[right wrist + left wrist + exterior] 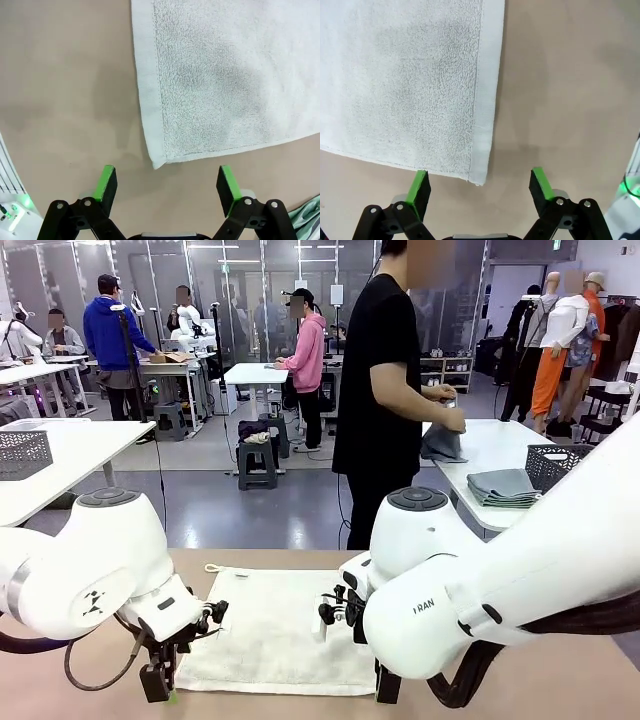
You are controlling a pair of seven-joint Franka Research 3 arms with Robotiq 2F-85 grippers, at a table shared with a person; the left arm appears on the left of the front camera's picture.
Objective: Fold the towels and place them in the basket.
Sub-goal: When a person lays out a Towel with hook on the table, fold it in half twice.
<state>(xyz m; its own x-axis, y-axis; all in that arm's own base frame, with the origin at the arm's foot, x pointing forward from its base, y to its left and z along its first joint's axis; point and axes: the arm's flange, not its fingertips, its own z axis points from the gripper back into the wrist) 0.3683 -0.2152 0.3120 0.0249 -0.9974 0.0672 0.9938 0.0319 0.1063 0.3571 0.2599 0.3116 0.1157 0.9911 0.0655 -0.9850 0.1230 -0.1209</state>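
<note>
At the near edge of the desk (570, 100), the left tool (480, 182) and right tool (170, 180) both stand wide open and empty, each above a near corner of the white towel (270, 630). The towel lies flat and unfolded on the desk. Judgement: no fold made; folding and stowing outstanding.

Left arm (90, 560): low, bent, entering from the left of the cream-white towel (410, 85); wrist aimed downward.
Left gripper (480, 186): jaws wide, empty, over the towel's near left corner.
Right arm (520, 570): low, from the right.
Right gripper (167, 182): jaws wide, empty, over the near right corner, seemingly not touching.
</note>
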